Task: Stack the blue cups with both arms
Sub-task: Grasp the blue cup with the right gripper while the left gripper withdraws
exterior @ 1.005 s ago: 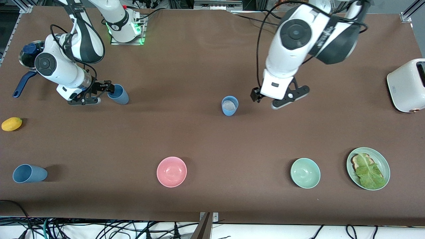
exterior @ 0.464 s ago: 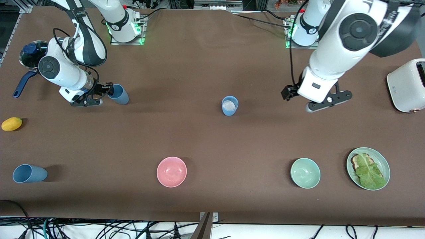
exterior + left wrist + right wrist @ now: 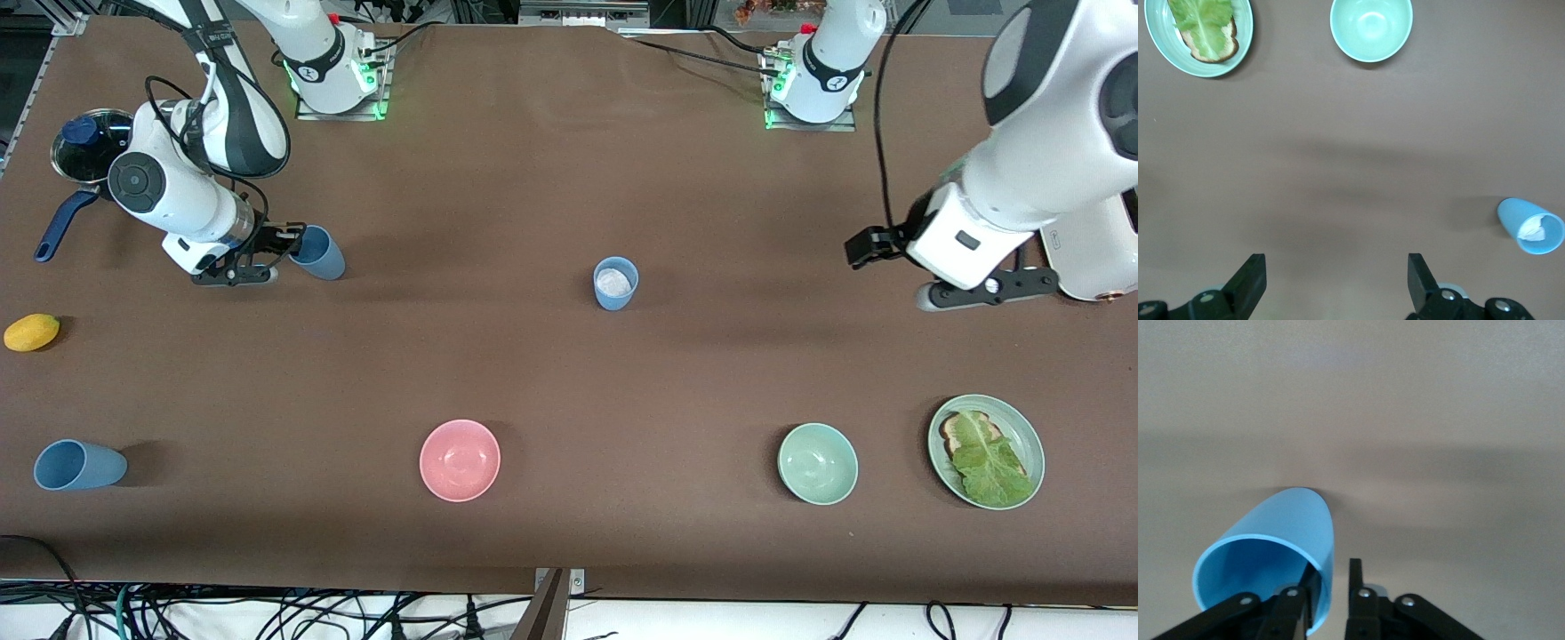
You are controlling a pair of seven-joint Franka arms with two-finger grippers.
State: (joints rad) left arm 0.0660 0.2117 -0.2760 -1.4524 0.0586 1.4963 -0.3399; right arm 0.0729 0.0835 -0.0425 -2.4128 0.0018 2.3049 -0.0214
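From the front camera: three blue cups on the brown table (image 3: 533,178). The middle cup (image 3: 615,283) stands upright with something pale and whitish inside, hard to say what. A second cup (image 3: 317,252) sits toward the right arm's end, and the right gripper (image 3: 283,244) is at its rim, one finger inside and one outside. The third cup (image 3: 78,465) is nearest the camera at that same end. The pink bowl (image 3: 460,460) and pale-green bowl (image 3: 817,463) look empty; the green plate (image 3: 986,439) carries toast under a lettuce leaf. The left gripper (image 3: 956,284) hovers over bare table beside the white toaster (image 3: 1089,258).

Left wrist view: the left gripper's fingers (image 3: 1253,283) stand wide apart, holding nothing, over bare cloth. The cup with the whitish contents, the green bowl and the plate show ahead.

Right wrist view: the fingers (image 3: 1355,577) are closing on the cup's wall at the rim, and the cup's inside looks empty.
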